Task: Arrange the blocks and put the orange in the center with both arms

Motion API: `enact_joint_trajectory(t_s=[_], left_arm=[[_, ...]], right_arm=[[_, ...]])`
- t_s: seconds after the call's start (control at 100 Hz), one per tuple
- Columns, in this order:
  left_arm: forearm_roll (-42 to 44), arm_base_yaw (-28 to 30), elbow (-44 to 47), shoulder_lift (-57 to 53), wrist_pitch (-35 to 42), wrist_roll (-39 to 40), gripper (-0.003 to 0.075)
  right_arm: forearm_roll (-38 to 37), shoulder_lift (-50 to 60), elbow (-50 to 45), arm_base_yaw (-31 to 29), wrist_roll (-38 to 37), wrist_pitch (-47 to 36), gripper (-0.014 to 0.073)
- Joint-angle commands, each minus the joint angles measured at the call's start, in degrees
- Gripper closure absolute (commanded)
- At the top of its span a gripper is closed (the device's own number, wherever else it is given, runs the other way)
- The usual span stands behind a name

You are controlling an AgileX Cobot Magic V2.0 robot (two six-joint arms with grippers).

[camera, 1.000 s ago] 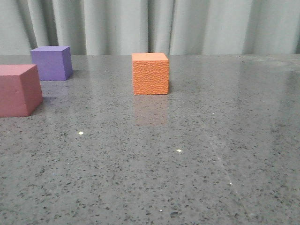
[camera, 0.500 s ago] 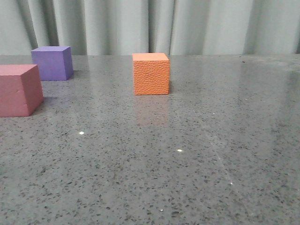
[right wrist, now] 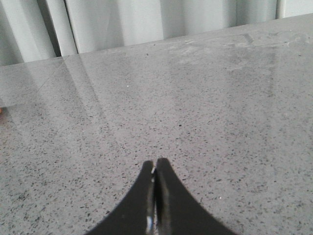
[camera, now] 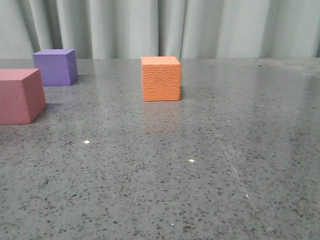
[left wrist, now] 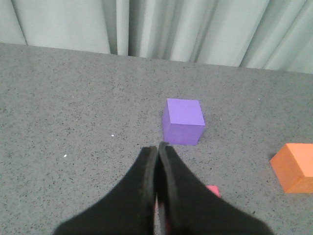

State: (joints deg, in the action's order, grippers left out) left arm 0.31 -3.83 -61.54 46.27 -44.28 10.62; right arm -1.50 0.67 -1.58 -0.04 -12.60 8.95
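Note:
The orange cube [camera: 160,78] stands on the grey table in the middle of the front view. The purple cube [camera: 55,67] is at the back left. The pinkish-red cube [camera: 20,95] is at the left edge, nearer. No gripper shows in the front view. My left gripper [left wrist: 157,147] is shut and empty above the table; the purple cube [left wrist: 183,121] lies just beyond its tips, the orange cube [left wrist: 295,168] off to one side, and a corner of the pinkish-red cube [left wrist: 213,190] peeks from under the fingers. My right gripper [right wrist: 155,162] is shut and empty over bare table.
A pale grey curtain [camera: 165,27] hangs along the table's far edge. The speckled grey tabletop [camera: 200,165] stretches to the right of the orange cube and toward the front.
The view has shifted very slightly; the pinkish-red cube sits a touch further right in the front view. The cubes otherwise stay put.

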Motion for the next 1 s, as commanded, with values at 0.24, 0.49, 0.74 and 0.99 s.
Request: enact_joint_trajectory(t_s=[0.24,0.49,0.74,0.99], left_arm=[[-1.6,-0.3,-2.0,1.0,1.5,-6.3,0.0145],[-3.4,-0.3,-2.0,1.1,-0.1,-6.5,0.0092],[-19.0,-0.3,-2.6,2.5,4.3,-10.6,0.0092],[-17.8,-10.9,-8.2,11.0,8.5,-7.1,0.0102]], right_arm=[[-0.8,1.1,0.8,-0.3,0.4,-5.0,0.0661],[-0.8,1.1,0.8,-0.3,0.4,-5.0,0.0661],[-0.8,1.1,0.8,-0.3,0.4,-5.0,0.0661],[-0.8,1.1,0.8,-0.3,0.4,-5.0,0.0661]])
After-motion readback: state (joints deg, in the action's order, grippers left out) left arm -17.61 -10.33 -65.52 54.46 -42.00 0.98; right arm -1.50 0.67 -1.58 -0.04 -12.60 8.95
